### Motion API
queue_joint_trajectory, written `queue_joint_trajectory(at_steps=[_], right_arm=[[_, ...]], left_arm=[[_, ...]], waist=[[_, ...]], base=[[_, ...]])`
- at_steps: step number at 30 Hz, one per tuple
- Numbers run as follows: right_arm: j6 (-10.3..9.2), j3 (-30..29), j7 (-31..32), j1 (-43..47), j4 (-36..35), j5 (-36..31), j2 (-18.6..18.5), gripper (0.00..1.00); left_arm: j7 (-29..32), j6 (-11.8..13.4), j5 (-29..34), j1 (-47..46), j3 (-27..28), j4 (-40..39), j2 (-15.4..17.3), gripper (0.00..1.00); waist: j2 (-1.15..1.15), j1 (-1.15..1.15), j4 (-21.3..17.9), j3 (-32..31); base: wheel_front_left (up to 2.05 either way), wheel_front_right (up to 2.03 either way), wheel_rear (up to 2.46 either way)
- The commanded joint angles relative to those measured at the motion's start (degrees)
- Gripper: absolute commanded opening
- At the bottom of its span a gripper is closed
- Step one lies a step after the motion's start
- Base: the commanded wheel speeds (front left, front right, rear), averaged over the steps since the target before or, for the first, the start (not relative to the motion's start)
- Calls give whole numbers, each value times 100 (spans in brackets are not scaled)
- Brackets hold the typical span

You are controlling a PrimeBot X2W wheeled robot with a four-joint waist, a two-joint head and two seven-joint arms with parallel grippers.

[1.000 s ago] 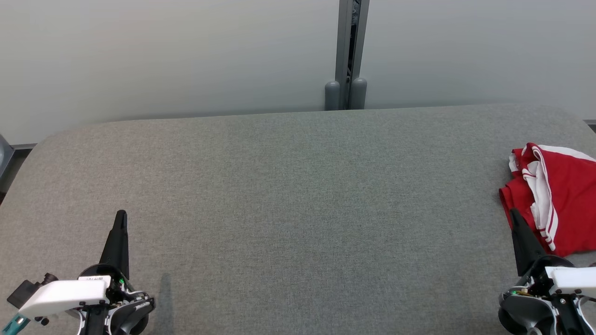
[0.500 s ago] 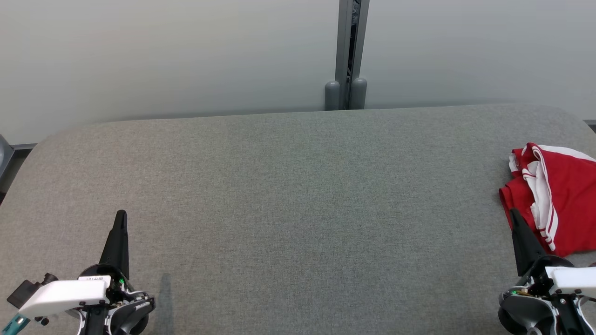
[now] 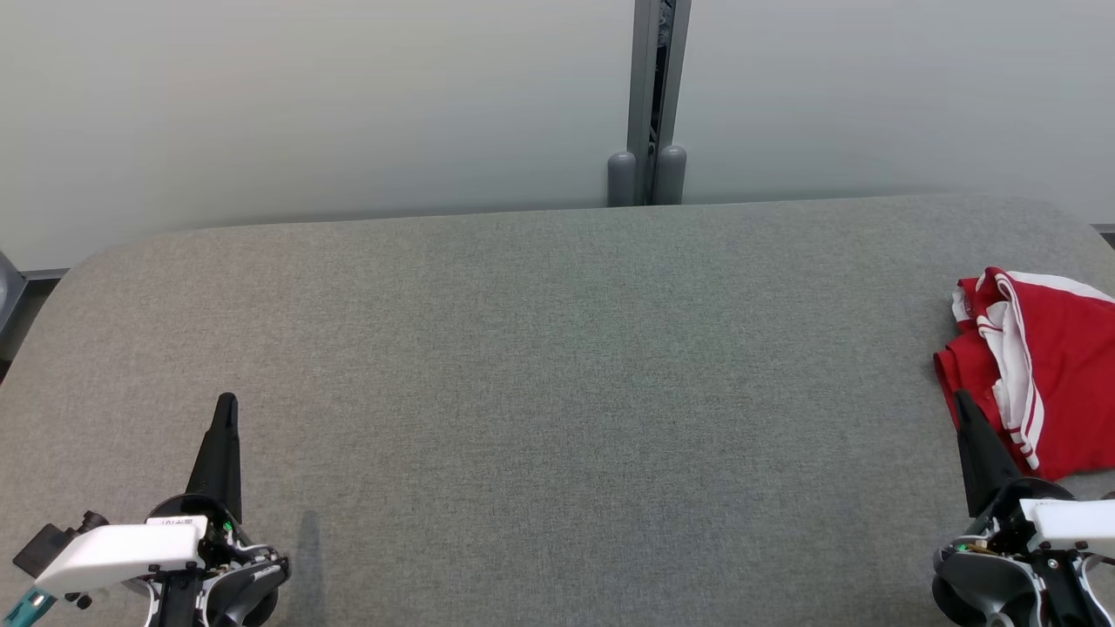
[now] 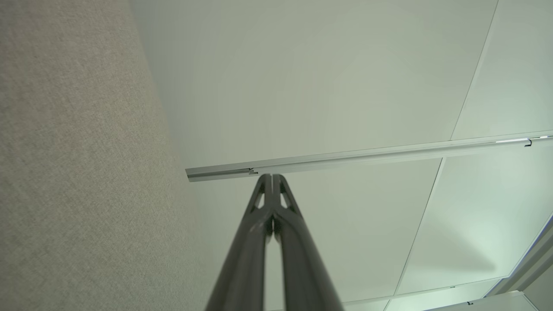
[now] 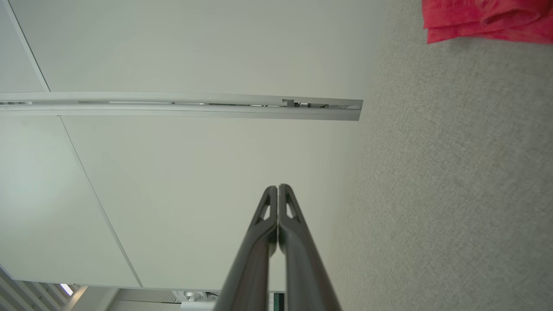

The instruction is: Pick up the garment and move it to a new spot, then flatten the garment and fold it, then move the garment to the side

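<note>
In the head view, a red garment (image 3: 1058,366) with white stripes is seen bunched up on the gray counter (image 3: 557,392). It lies just past the tip of the right jaws and to their right. Whether it is touched cannot be told here. The left jaws are well apart from it.

In the left wrist view, the left jaws are seen closed tight with nothing between them. A metal rail (image 4: 367,154) is seen ahead of them.

In the right wrist view, the right jaws are pressed together and empty. The garment (image 5: 488,19) is shown apart from them, ahead and off to the side.
</note>
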Motion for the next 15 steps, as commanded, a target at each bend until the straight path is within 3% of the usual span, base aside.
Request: queue_joint_trajectory(at_steps=[1,15], right_arm=[[2,-1,18,52,-20,13,-54,0],[1,-1,18,52,-20,13,-54,0]], left_arm=[[18,-21,-9,-75,20,-19,29,0],[18,-21,-9,-75,20,-19,29,0]], waist=[[0,0,0,0],[0,0,0,0]], base=[[0,0,0],[0,0,0]])
